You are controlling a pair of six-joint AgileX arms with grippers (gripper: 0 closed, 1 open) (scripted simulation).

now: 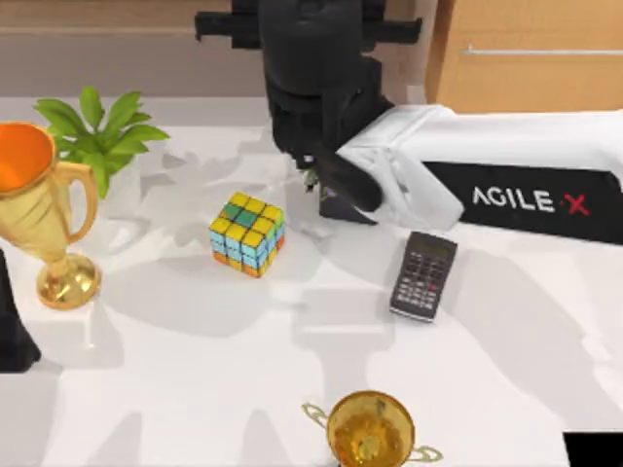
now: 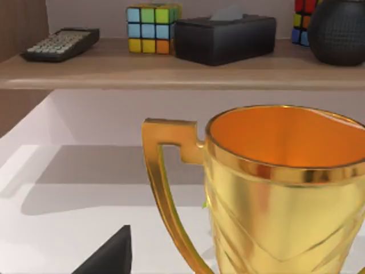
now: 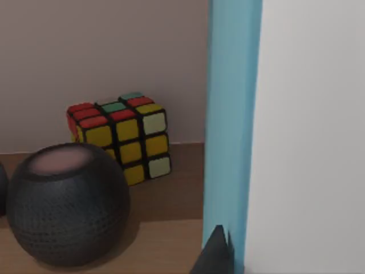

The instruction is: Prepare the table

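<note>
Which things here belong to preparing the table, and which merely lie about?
Job, likely: table; gold trophy beside left gripper; blue-edged white object by right gripper.
Lying about: cube; calculator; plant; second trophy.

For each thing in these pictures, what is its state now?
Gold trophy: upright at the table's left.
Second trophy: upright at the near edge.
Puzzle cube: resting flat.
Calculator: lying face up.
Plant: upright.
Right gripper: beside a blue-edged white object.
</note>
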